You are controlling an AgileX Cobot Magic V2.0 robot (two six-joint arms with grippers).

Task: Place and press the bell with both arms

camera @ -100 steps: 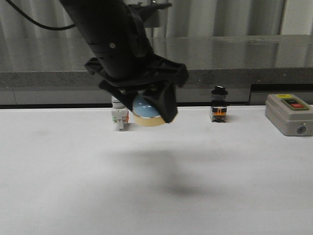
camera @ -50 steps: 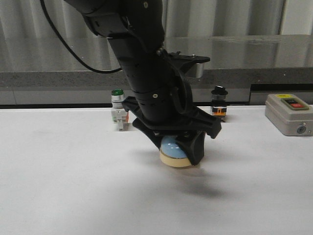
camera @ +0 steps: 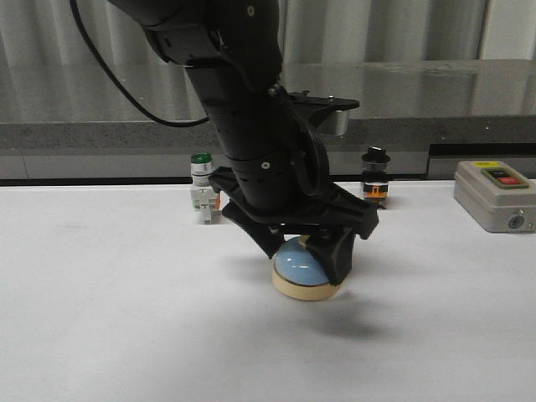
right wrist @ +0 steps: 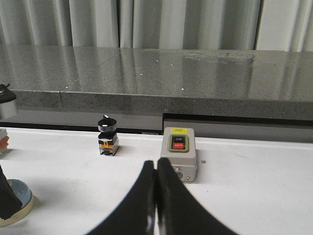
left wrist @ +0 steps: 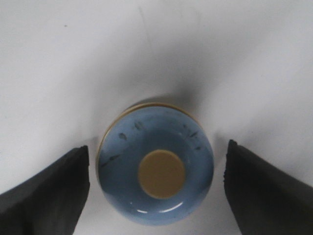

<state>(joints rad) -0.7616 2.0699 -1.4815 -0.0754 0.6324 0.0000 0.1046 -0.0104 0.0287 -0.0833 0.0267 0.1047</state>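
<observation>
The light-blue bell (camera: 301,270) with its cream base stands upright on the white table near the middle. My left gripper (camera: 306,251) is low over it, open, with one finger on each side. In the left wrist view the bell (left wrist: 155,171) shows from above with its cream button, and a strip of bare table separates it from each black finger (left wrist: 54,188). My right gripper (right wrist: 156,169) is shut and empty, apart from the bell. It is out of the front view. The bell's edge (right wrist: 17,203) shows at the side of the right wrist view.
A green-capped white switch (camera: 201,188), a black-knobbed selector switch (camera: 374,180) and a grey box with red and black buttons (camera: 496,197) stand along the back of the table. A grey stone ledge (camera: 419,92) runs behind them.
My left arm came down and to the right with the bell and set it on the table. The fingers have spread off the bell.
</observation>
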